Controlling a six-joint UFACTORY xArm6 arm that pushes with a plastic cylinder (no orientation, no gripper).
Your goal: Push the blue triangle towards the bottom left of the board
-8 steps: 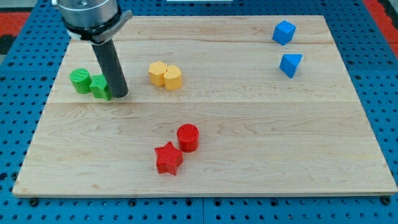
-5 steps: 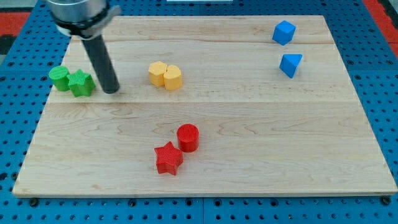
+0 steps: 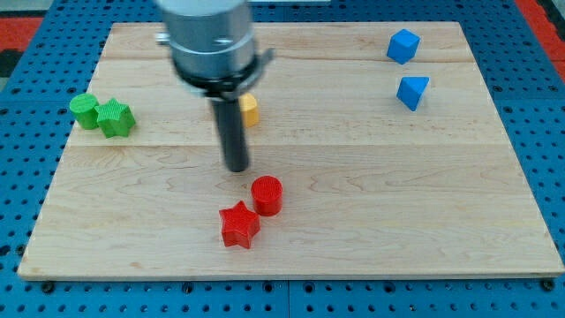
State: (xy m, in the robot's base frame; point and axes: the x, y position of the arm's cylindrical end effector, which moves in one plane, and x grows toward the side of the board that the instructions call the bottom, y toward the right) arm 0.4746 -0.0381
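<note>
Pale wooden board (image 3: pixel 371 203) on a blue pegboard base (image 3: pixel 18 177) carries my tip (image 3: pixel 237 167) near its middle, just above the red cylinder (image 3: pixel 267 195) and red star (image 3: pixel 239 224), with the rod hiding most of a yellow block (image 3: pixel 250 109). Being a bare rod, it has no jaws to open or close and it touches no block. Far to the view's right and higher up lies the blue triangle (image 3: pixel 411 92), well apart from my tip, just below the blue cube (image 3: pixel 403 46) near the view's top right, while a green cylinder (image 3: pixel 85 111) and green star (image 3: pixel 115 118) sit touching at the view's left edge.
</note>
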